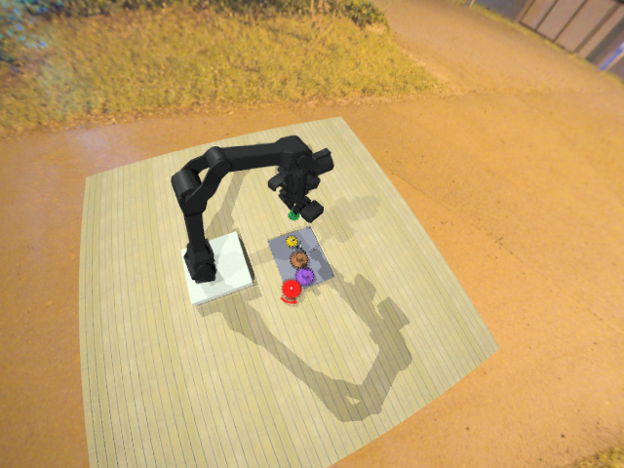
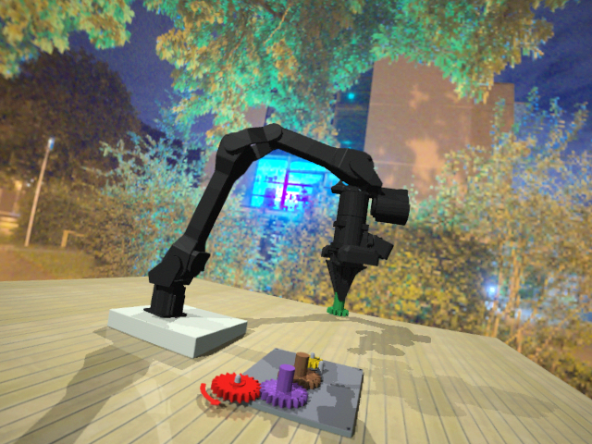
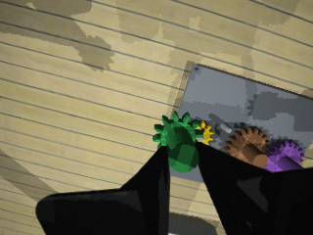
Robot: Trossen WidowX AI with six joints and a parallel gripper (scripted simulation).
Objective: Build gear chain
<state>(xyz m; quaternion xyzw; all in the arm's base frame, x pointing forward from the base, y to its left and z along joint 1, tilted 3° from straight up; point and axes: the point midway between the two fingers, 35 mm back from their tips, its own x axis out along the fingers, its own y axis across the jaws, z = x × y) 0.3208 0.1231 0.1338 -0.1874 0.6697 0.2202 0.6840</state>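
You have five gears: one green gear between the fingers, and four lower than them, one yellow gear, one brown gear, one purple gear and one red gear. Below the fingers you also see one board, one bare peg (the only one you can make out) and one red arrow.

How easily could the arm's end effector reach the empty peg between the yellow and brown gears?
Probably yes: the peg stands exposed, though the yellow gear and brown gear leave little room.
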